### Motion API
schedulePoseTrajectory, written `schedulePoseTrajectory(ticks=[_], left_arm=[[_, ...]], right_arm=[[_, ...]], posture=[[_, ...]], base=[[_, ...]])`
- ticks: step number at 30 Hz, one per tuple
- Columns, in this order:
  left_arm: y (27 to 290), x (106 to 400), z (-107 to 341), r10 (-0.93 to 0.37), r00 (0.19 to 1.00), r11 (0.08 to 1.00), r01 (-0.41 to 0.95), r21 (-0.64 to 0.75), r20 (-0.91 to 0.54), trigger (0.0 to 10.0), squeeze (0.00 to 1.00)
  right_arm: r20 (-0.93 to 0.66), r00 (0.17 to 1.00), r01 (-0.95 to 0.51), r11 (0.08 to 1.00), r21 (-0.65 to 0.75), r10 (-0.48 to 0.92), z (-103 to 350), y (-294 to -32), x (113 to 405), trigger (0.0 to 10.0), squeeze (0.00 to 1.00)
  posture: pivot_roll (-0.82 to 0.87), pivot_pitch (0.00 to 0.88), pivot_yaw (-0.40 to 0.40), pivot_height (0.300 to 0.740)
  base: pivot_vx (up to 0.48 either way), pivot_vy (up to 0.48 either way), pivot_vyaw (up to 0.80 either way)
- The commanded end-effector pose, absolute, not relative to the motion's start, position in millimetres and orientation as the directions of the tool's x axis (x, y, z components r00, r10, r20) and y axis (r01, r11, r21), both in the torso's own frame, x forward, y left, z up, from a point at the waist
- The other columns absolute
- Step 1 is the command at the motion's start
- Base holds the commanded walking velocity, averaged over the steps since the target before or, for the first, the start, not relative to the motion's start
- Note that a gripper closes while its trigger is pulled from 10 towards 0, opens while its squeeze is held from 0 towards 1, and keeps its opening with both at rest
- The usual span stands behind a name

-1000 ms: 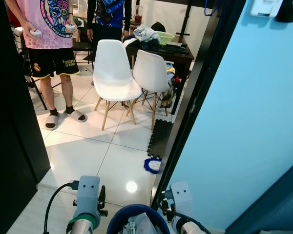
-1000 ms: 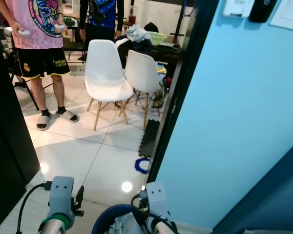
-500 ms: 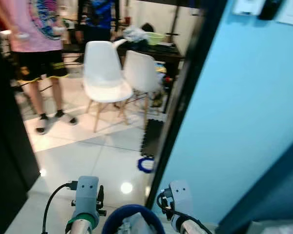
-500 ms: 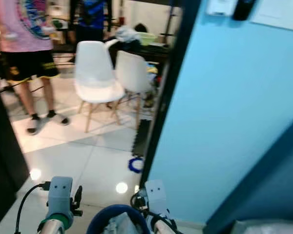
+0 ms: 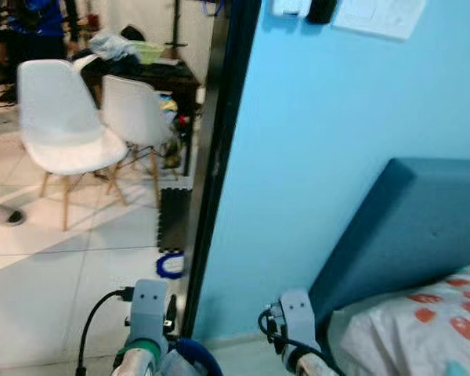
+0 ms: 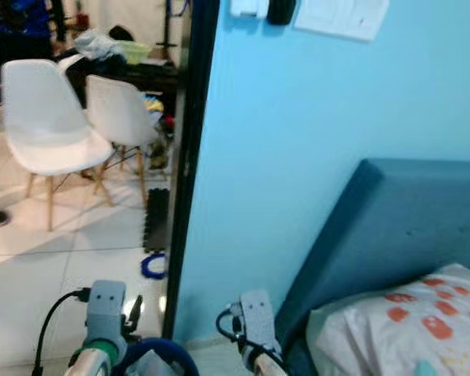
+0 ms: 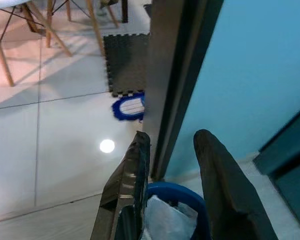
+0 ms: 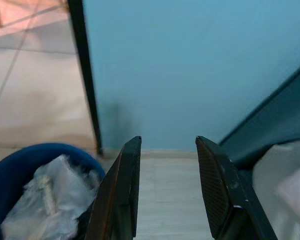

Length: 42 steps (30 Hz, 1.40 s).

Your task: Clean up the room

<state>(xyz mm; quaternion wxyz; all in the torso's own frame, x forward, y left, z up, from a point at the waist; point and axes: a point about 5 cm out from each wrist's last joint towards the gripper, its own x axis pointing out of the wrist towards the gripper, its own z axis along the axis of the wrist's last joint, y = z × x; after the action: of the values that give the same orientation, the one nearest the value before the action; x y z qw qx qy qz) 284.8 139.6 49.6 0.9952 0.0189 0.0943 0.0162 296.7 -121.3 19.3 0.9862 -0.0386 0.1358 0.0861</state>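
Cleanup looks part done, in my judgement: I see a blue bin [image 8: 25, 165] low between both arms, already holding crumpled white waste [image 8: 52, 195]. A blue item [image 7: 129, 107] on the tiles by the doorframe [image 5: 219, 157] may remain. Left gripper [image 7: 172, 165] and right gripper [image 8: 165, 170] have fingers parted, holding nothing. Head views add the bed [image 5: 423, 329] and chairs [image 5: 59, 117]; wrist views show the bin contents.

Blue wall [image 5: 337, 117], white chairs [image 5: 59, 129] on tiled floor [image 5: 55, 290], bed headboard [image 5: 407, 227].
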Motion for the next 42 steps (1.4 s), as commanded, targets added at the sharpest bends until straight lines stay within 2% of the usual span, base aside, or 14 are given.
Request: schedulePoseTrajectory(ticks=[1, 42], left_arm=[[136.8, 280.1, 42.9, 0.03, 0.977, 0.999, -0.023, 0.034, -0.212, 10.0, 0.0], [139.0, 281.0, 41.2, 0.049, 0.973, 0.997, -0.034, 0.07, -0.227, 10.0, 0.0]], right_arm=[[-0.312, 0.94, -0.161, 0.985, -0.054, 0.137, 11.3, -127.9, 291.1, 10.0, 0.0], [-0.37, 0.925, -0.13, 0.987, -0.095, 0.086, 4.4, -134.7, 288.9, 10.0, 0.0]], posture=[[0.03, 0.008, -0.051, 0.74], [0.03, 0.018, -0.044, 0.74]], base=[[0.0, 0.0, -0.8], [0.0, 0.0, -0.8]])
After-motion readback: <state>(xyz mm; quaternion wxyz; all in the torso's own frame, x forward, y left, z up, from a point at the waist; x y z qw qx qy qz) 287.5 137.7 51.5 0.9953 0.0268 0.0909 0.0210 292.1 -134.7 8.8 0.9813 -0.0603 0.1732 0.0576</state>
